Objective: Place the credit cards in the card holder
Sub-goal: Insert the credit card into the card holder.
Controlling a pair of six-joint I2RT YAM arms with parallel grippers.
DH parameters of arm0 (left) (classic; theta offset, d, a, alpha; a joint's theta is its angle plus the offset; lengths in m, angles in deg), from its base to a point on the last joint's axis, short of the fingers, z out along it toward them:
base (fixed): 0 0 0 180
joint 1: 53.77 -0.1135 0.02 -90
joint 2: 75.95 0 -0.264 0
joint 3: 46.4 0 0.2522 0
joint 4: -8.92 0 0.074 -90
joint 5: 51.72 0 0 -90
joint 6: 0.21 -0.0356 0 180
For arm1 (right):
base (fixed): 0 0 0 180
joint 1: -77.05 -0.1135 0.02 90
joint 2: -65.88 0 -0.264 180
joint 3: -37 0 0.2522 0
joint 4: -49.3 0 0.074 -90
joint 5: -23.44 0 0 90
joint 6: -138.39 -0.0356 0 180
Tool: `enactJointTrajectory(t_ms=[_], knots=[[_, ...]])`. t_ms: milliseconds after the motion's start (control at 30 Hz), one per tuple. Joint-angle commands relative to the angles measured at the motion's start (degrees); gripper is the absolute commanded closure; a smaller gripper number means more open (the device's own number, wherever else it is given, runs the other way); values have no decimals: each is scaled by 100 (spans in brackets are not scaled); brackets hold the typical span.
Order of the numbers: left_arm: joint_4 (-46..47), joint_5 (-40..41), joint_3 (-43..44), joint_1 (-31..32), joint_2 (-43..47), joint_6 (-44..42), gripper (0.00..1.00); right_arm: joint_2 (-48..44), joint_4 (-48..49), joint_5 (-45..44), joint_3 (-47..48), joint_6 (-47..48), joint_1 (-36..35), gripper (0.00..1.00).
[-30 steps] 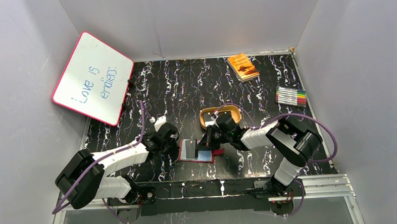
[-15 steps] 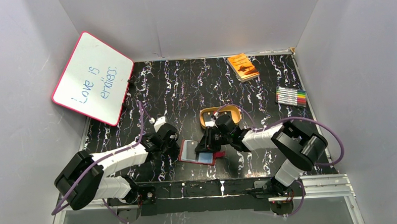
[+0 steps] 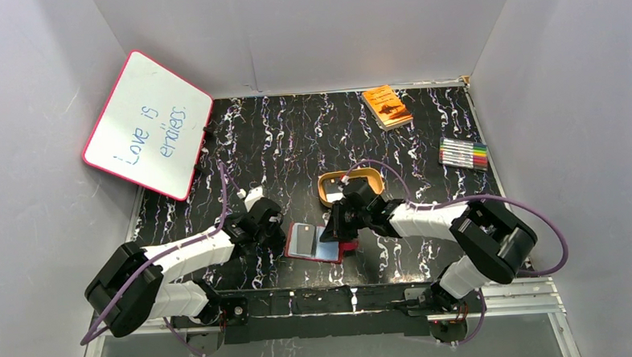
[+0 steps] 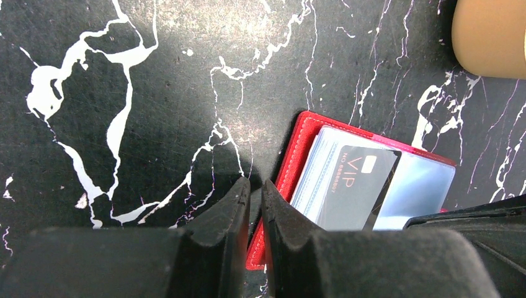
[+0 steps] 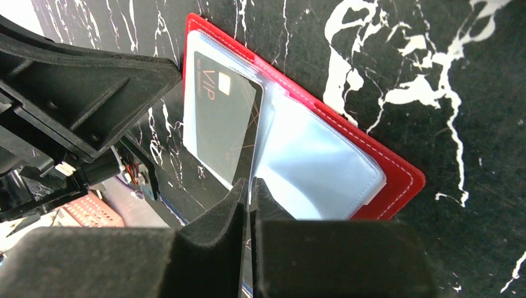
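The red card holder (image 3: 330, 250) lies open on the table, its clear sleeves up (image 5: 397, 180) (image 4: 298, 155). A dark grey credit card marked VIP (image 5: 220, 124) (image 4: 353, 186) (image 3: 303, 238) sits partly inside the left sleeve, with a bare dark strip along its edge near the fold. My right gripper (image 5: 250, 183) (image 3: 339, 232) is shut on that card's near edge. My left gripper (image 4: 255, 183) (image 3: 279, 232) is pinched on the holder's red left border, which shows in the narrow gap between the fingers.
A gold oval tray (image 3: 349, 183) (image 4: 490, 37) stands just behind the holder with something pale in it. An orange book (image 3: 387, 106) and a pack of markers (image 3: 463, 153) lie at the back right. A pink-framed whiteboard (image 3: 148, 125) leans at the back left.
My right jaws loosened and closed again on the card's edge. The right forearm swung a little to the right over the holder. The left arm has not moved.
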Motion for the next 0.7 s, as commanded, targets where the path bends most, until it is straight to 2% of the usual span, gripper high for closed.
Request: enactJointTrajectory(t_ms=[0,133,667], knots=[[-711,-182,-239,11,-60,-38,87,177,-307,86,390,368,-22,90],[-722,-201,-239,18,-46,-33,88,398,-196,222,500,369,-72,93],[-632,-327,-349,18,1,-2,88,833,-225,294,774,387,-239,94]])
